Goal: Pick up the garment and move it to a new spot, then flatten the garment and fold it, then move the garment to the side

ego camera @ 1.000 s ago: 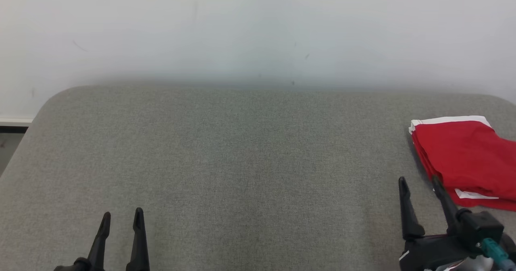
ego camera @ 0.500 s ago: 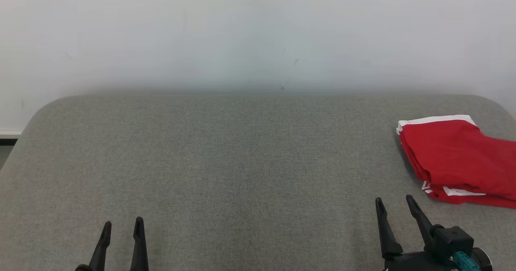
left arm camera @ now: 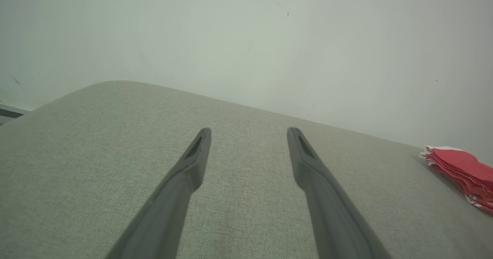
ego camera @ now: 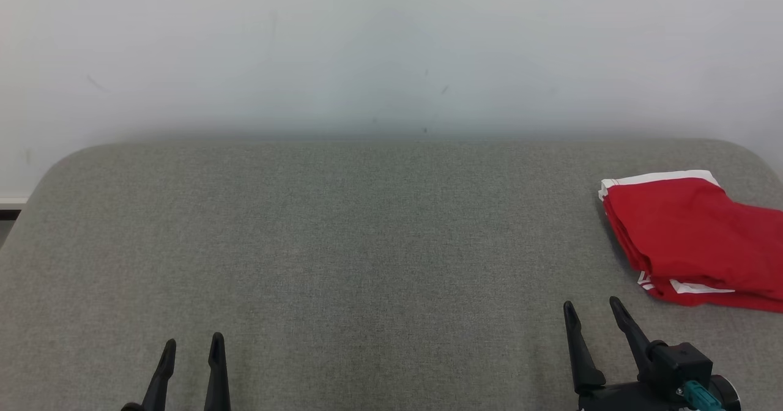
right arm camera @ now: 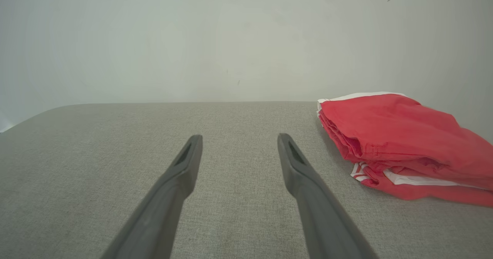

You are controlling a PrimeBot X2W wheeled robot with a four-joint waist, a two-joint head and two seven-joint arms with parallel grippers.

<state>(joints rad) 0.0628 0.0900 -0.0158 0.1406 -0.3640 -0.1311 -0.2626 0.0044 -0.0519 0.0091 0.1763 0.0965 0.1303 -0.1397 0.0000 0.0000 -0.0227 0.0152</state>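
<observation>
Head view: the red garment (ego camera: pixel 691 233), folded into a compact stack with white trim along its far edge and on a lower layer at its near edge, is lying at the right end of the grey fabric-covered counter (ego camera: pixel 367 246), near the rounded far-right corner and running past the picture's right edge. The left hand (ego camera: pixel 192 340) is showing at the lower left, its two dark fingers pointing up the view and standing apart with nothing between them; it is lying well apart from the garment. The right hand (ego camera: pixel 591 304) is showing at the lower right, its fingers likewise spread and holding nothing, its tips near the garment's near-left corner but not touching it. A pale wall (ego camera: pixel 367 44) is rising behind the counter.

Left wrist view: the fingers are standing wide apart with bare grey fabric showing between them, and the garment is lying far off at the right edge.

Right wrist view: the open fingers are pointing along the counter toward the wall, and the garment is lying to the right of them, clear of both, its layered folds facing the camera.
</observation>
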